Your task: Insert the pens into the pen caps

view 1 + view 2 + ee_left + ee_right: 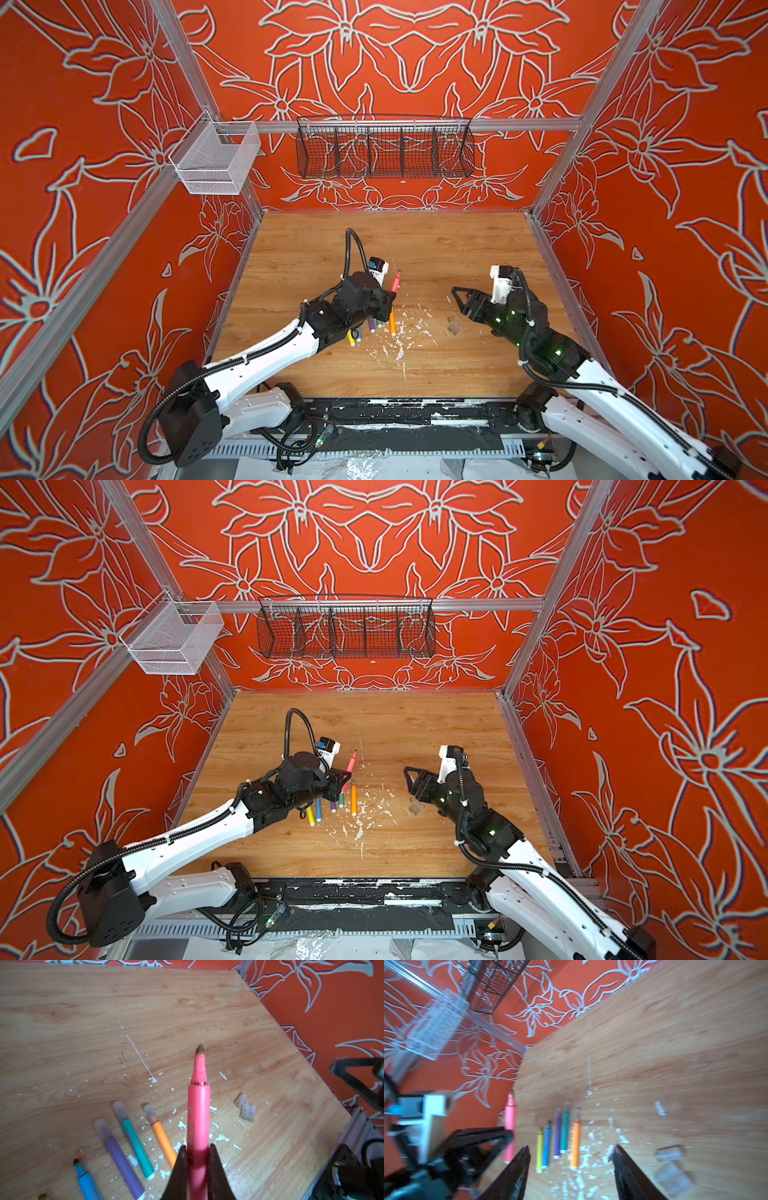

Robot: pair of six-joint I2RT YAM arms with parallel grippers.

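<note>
- Nearest on the wooden table is a scatter of white flecks.
- Just left of the flecks, five pens lie side by side in a row: the yellow pen, blue pen, purple pen, teal pen and orange pen; in the left wrist view the purple, teal and orange ones each wear one of the fitted caps over the tip; the blue one's dark tip is bare; the yellow one shows only at the frame edge there, and its tip seems bare too.
- Right of the flecks, three loose caps lie close together on the wood, two of them touching side by side.
- The left gripper sits over the far end of the row; its jaws are clamped tight on the lower barrel of the pink pen, which is lifted clear of the table, its bare brownish tip pointing toward the back.
- The right gripper hangs above the table near the loose caps; its jaws are spread wide with nothing between them.
- Farthest back hang a black wire basket and, on the left, a white mesh basket.
</note>
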